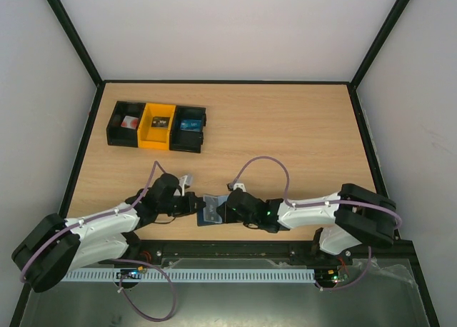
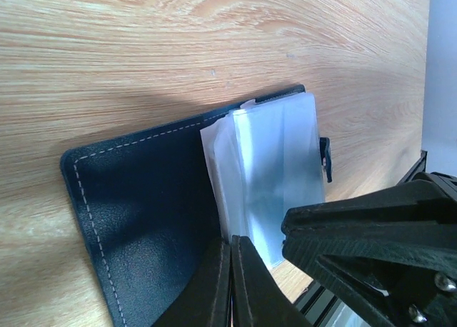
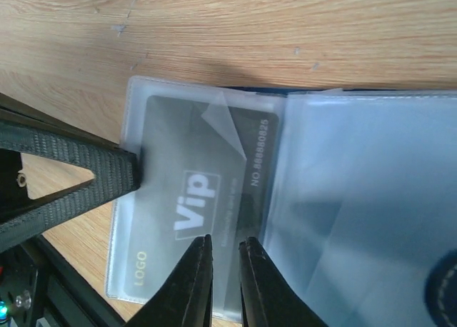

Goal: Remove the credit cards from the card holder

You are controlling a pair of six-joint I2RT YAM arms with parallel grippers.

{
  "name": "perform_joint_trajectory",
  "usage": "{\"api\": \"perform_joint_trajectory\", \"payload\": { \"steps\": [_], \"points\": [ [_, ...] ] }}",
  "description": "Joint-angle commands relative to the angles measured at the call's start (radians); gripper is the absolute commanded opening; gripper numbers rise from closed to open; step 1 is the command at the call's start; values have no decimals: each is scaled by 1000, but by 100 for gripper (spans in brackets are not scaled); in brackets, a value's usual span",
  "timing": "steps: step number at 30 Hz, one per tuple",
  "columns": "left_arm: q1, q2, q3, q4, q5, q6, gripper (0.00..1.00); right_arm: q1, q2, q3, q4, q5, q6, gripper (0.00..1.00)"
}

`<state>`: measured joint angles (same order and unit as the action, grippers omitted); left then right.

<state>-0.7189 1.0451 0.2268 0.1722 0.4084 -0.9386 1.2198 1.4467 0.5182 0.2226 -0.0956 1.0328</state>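
The card holder (image 1: pixel 206 218) lies open near the table's front edge, a dark navy cover (image 2: pixel 136 213) with clear plastic sleeves (image 2: pixel 275 170). In the right wrist view a grey credit card (image 3: pixel 189 163) marked "Vip" sits inside a sleeve (image 3: pixel 357 191). My left gripper (image 2: pixel 231 240) is shut, pinching the sleeves' edge where they meet the cover. One of its fingers (image 3: pixel 78 173) touches the card sleeve's left edge. My right gripper (image 3: pixel 225 243) hovers just over the Vip card, jaws a narrow gap apart, nothing between them. In the top view the two grippers (image 1: pixel 194 204) (image 1: pixel 227 210) meet at the holder.
Three bins stand in a row at the back left: a black bin (image 1: pixel 112 124) with a red and white item, a yellow bin (image 1: pixel 146 128), and a black bin (image 1: pixel 201 131) with a bluish item. The table's front rail (image 1: pixel 214 250) is close in front of the holder.
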Motion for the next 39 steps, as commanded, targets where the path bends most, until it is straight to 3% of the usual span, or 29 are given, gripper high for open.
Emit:
{"api": "perform_joint_trajectory", "payload": {
  "steps": [1,6,18,27,32,39],
  "points": [
    [4,2,30,-14,34,25,3,9,-12,-33,-3,53,-5,12],
    [4,28,45,-20,46,37,3,9,31,-23,21,30,-13,12],
    [4,13,59,-74,-12,44,14,9,51,-7,34,29,-18,15],
    [4,22,51,-30,19,30,11,9,55,-10,51,28,-12,13],
    [3,26,43,-2,33,14,23,9,50,-13,50,31,-9,13],
    [-1,1,44,-3,34,2,18,10,27,-23,53,43,-6,13]
  ]
}}
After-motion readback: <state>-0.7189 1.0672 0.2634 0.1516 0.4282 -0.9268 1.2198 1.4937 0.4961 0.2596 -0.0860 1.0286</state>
